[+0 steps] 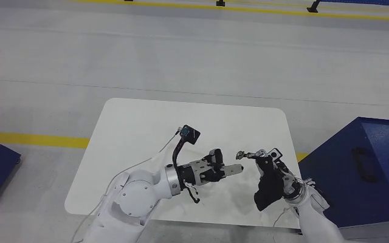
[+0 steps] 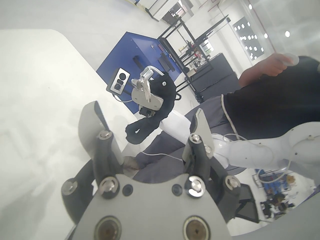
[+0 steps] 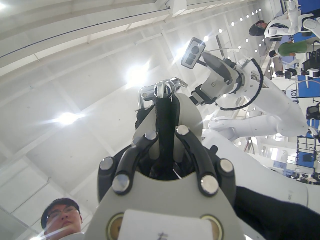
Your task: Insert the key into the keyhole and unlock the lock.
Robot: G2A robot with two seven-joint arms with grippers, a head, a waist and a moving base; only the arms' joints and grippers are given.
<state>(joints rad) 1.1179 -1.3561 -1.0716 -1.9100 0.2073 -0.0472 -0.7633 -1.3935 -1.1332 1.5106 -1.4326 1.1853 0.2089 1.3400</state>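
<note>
While the right claw grips a black-sleeved lock above the table near its right edge, keys dangling by its shackle — left claw released, empty, facing it nearby

The lock wears a matt black covering that looks like cloth or soft rubber, slightly fuzzy at its edges. Its shackle is bright, polished metal. The keys are bare metal too, shiny and smooth. The right gripper has flat plates of dull, smooth grey metal on black satin links, plastic by the look, with glossy round screw heads. The left gripper has the same finish. The table is white, smooth and matt, and the blue cabinet looks smoothly painted.
</note>
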